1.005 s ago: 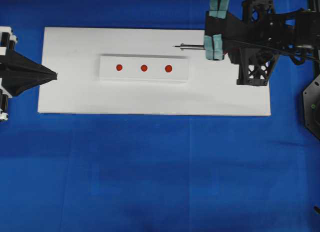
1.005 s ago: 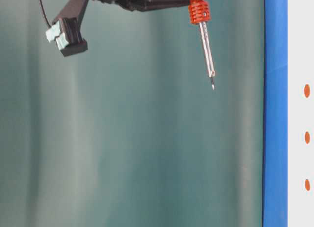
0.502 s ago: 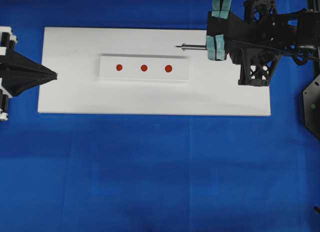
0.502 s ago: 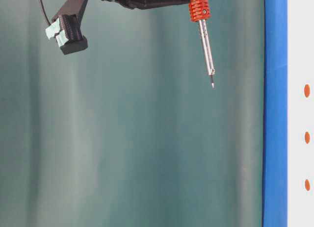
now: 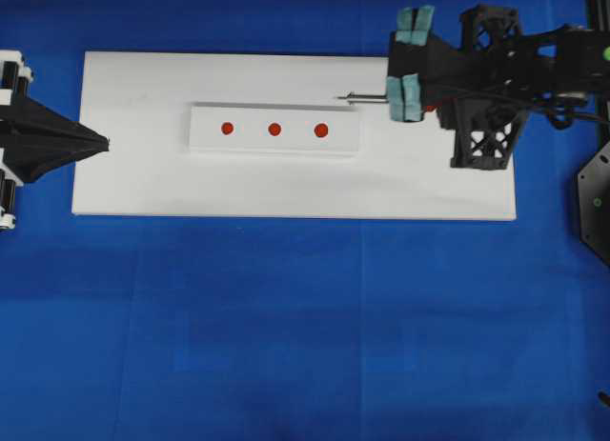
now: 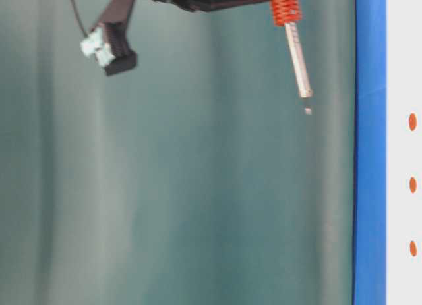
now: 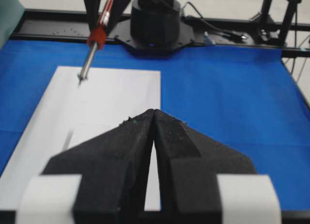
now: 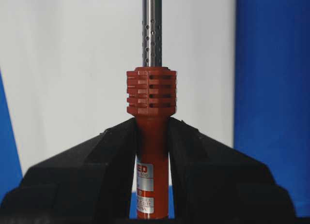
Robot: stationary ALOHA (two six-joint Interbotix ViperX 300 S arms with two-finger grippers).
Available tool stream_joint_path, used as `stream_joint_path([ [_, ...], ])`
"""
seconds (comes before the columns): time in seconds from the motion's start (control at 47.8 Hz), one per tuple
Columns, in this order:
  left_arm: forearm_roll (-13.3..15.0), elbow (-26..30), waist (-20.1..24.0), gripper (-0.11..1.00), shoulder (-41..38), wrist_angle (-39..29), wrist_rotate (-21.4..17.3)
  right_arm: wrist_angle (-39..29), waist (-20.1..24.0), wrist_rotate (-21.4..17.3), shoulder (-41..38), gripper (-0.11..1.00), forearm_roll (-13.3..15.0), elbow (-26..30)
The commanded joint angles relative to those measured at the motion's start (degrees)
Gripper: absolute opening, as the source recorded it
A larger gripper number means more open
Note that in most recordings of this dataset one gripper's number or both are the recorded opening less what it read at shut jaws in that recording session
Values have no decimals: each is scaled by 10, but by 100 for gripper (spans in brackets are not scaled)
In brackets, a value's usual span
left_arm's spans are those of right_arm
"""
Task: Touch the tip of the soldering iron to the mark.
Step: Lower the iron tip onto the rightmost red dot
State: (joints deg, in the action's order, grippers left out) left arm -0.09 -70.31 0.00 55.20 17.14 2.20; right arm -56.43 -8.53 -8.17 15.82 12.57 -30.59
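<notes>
The right tool [image 8: 152,137] is clamped on the red-orange handle of the soldering iron [image 8: 151,96]. The iron hangs in the air above the white board [image 5: 133,189], by the far right corner of the raised strip [image 5: 210,141]. Its tip [image 5: 339,99] is clear of the three red marks [image 5: 321,130]. The left tool [image 5: 103,143] rests closed at the board's left edge, holding nothing.

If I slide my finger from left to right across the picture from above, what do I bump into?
Left pincer → white board → three red marks → tip of the soldering iron → right pincer.
</notes>
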Motion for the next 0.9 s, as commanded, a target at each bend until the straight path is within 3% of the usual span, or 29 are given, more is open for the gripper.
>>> stream_joint_path([
  [0.0,0,6,0,2,-3,3,0,18,-1,0,-5,6,-4,2],
  [0.565,-1,5,1,2,-3,3,0,124,1,4,-92,6,-14,-46],
  [0.879,-1,5,1,2,-4,3,0,134,-3,4,-110,6,-14,-49],
])
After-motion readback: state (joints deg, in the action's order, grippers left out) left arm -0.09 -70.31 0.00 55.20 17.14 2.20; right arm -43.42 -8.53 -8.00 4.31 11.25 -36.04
